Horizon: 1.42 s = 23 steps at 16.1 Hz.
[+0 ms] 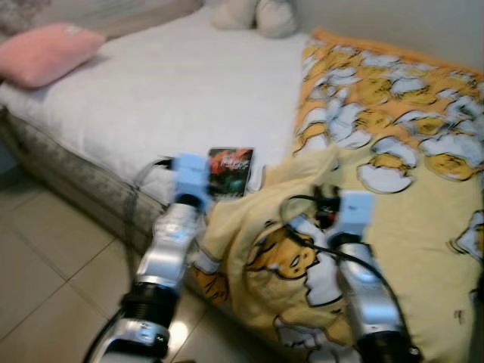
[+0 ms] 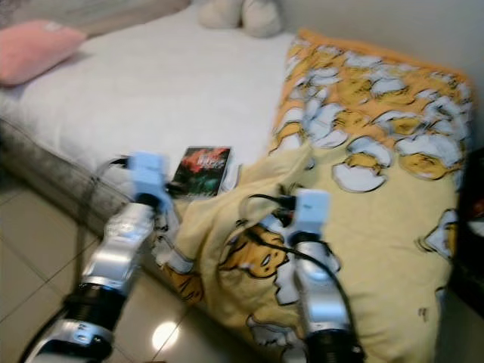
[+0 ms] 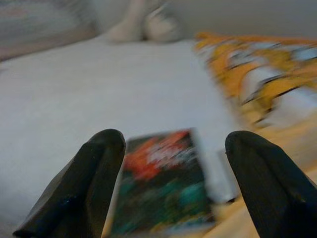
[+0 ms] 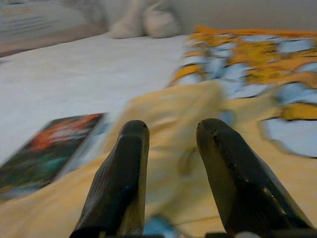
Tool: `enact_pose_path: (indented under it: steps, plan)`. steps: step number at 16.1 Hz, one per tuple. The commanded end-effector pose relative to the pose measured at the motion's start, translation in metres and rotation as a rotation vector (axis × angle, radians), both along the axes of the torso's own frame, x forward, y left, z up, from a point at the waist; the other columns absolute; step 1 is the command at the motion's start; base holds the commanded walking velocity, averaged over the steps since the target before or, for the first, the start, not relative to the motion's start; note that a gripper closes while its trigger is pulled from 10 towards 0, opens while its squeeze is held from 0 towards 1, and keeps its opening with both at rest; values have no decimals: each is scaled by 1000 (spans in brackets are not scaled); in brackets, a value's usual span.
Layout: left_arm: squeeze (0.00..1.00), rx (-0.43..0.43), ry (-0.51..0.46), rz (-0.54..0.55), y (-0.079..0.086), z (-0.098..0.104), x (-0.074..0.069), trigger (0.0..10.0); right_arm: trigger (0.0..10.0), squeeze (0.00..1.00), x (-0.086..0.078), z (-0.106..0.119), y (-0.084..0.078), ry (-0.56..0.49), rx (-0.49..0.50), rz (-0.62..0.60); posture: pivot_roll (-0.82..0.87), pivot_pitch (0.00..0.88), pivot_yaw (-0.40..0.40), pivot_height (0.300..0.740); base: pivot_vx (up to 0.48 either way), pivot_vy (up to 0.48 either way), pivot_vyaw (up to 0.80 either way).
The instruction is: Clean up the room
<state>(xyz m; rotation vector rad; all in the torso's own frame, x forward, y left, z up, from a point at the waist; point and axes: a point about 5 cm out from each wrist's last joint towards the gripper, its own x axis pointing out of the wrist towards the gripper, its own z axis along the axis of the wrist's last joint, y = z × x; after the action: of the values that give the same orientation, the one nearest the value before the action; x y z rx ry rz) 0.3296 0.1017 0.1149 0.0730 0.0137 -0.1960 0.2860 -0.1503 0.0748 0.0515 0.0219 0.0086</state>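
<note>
A dark book with a red and green cover (image 1: 231, 172) lies near the front edge of the white bed (image 1: 174, 83). Beside it, a yellow blanket printed with cartoon ducks (image 1: 408, 151) covers the bed's right half, and its bunched corner (image 1: 302, 189) hangs over the edge. My left gripper (image 3: 176, 144) is open and hovers just short of the book (image 3: 166, 191), which lies in line with the gap between its fingers. My right gripper (image 4: 173, 129) is open over the bunched blanket (image 4: 168, 114), holding nothing. The views are blurred.
A pink pillow (image 1: 41, 53) lies at the bed's far left. A pale plush toy (image 1: 257, 15) sits at the head by the wall. Tiled floor (image 1: 45, 265) runs along the bed's left side. A dark object (image 2: 473, 227) stands at the right edge.
</note>
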Motion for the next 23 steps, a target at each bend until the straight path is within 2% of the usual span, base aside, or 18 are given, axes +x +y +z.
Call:
enact_pose_path:
  steps: [1,6,8,9,15,16,17,18,20,23]
  plan:
    - [0,25,-34,12,10,7,3,10000,10000,0,4,6,12,-30,20,32,32,0,-16,740,480,0,0]
    - [0,3,-6,-48,0,4,2,10000,10000,0,4,3,15,-24,30,43,32,0,-14,740,480,0,0]
    - [0,0,3,-82,-4,5,4,10000,10000,0,4,2,16,-20,29,46,31,0,-14,740,480,0,0]
    - [0,-24,40,-77,-5,5,9,10000,10000,0,5,1,16,-12,33,46,28,0,-14,740,326,0,0]
    - [0,-85,87,-41,4,6,19,10000,10000,0,9,-4,17,19,57,61,31,0,-11,740,0,0,0]
    - [0,-84,118,-30,12,4,25,10000,10000,0,12,-3,17,22,66,64,34,0,-15,740,0,0,0]
    - [0,-90,186,14,33,-1,35,10000,10000,0,18,1,16,20,83,63,38,0,-17,740,0,0,0]
    - [0,-70,203,38,46,-1,39,10000,10000,0,20,2,15,17,82,65,38,0,-20,740,0,0,0]
    - [0,-61,252,71,63,-4,43,10000,10000,0,22,3,11,16,82,66,42,0,-31,740,0,0,0]
    - [0,-134,307,144,85,-8,44,10000,10000,0,21,1,9,23,83,76,34,0,-35,740,0,0,0]
